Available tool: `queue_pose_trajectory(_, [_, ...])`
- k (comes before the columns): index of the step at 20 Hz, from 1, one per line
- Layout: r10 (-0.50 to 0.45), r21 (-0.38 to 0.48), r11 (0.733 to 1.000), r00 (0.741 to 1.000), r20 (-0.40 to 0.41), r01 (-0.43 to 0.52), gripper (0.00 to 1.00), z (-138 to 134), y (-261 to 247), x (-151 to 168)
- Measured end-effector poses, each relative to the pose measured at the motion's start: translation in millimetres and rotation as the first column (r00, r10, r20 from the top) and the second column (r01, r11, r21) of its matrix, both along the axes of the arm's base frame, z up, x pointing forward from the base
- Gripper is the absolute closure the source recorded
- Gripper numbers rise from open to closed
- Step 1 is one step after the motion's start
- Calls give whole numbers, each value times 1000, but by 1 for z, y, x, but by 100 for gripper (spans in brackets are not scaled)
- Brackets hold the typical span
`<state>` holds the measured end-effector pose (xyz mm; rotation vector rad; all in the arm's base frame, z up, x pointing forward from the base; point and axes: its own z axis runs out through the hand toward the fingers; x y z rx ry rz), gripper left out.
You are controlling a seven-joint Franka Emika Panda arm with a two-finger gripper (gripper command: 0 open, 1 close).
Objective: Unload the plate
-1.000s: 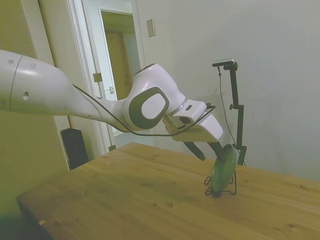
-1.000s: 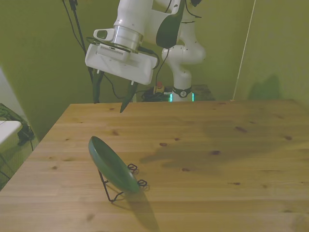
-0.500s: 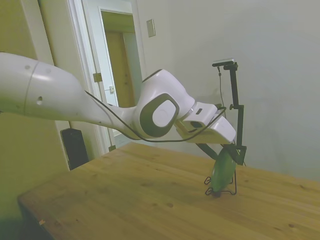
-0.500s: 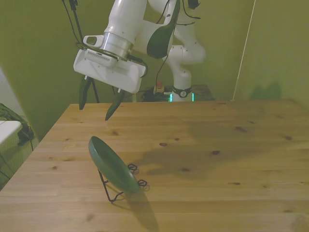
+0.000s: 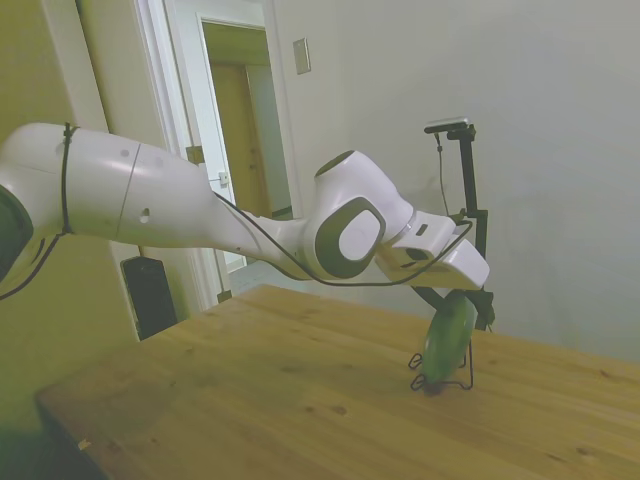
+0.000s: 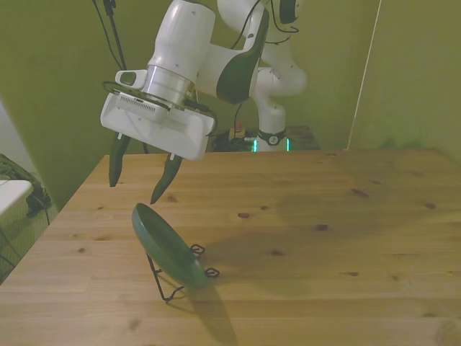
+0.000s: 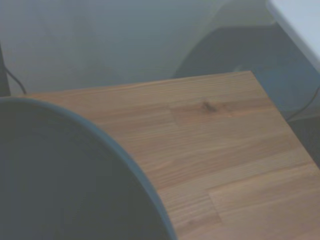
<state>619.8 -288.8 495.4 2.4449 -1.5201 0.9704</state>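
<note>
1. The small round green plate with a lighter rim [image 6: 167, 247] stands almost on edge in a thin black wire rack [image 6: 175, 280] on the wooden table [image 6: 324, 238], towards the front view's left; it leans back, and its upper rim is the highest part
2. The white two-finger gripper with dark fingers [image 6: 137, 180] hangs just above that upper rim with its fingers spread apart and nothing between them; in the front view one fingertip is near the rim's top, the other off to the front view's left, neither touching
3. In the side view the plate [image 5: 446, 340] shows edge-on under the gripper [image 5: 440, 297], so how the fingers line up across it cannot be told from there; the wrist view is filled on one side by the plate's dark curved face [image 7: 65, 180], out of focus
4. Judged by its look, the plate is stiff and smooth, probably glazed or hard plastic, so likely slippery and not heavy; if ceramic it could chip if dropped
5. The best hold seems to be the free upper rim, one finger on each face, pinching across the thin wall
6. The rack looks light and may lift or tip with the plate, so drawing up along the plate's lean would likely free it most cleanly
</note>
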Motion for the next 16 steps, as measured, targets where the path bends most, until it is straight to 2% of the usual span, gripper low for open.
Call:
queue_pose_trajectory(6, [18, -2, 1000, 1000, -5, -18, 0, -8, 11, 15])
queue_pose_trajectory(14, [9, -9, 1000, 1000, -25, -9, 0, -21, 3, 15])
queue_pose_trajectory(15, [8, -11, 1000, 1000, -26, -8, 100, -23, 1, 15])
queue_pose_trajectory(16, [7, -13, 1000, 1000, -26, -8, 100, -26, 0, 15])
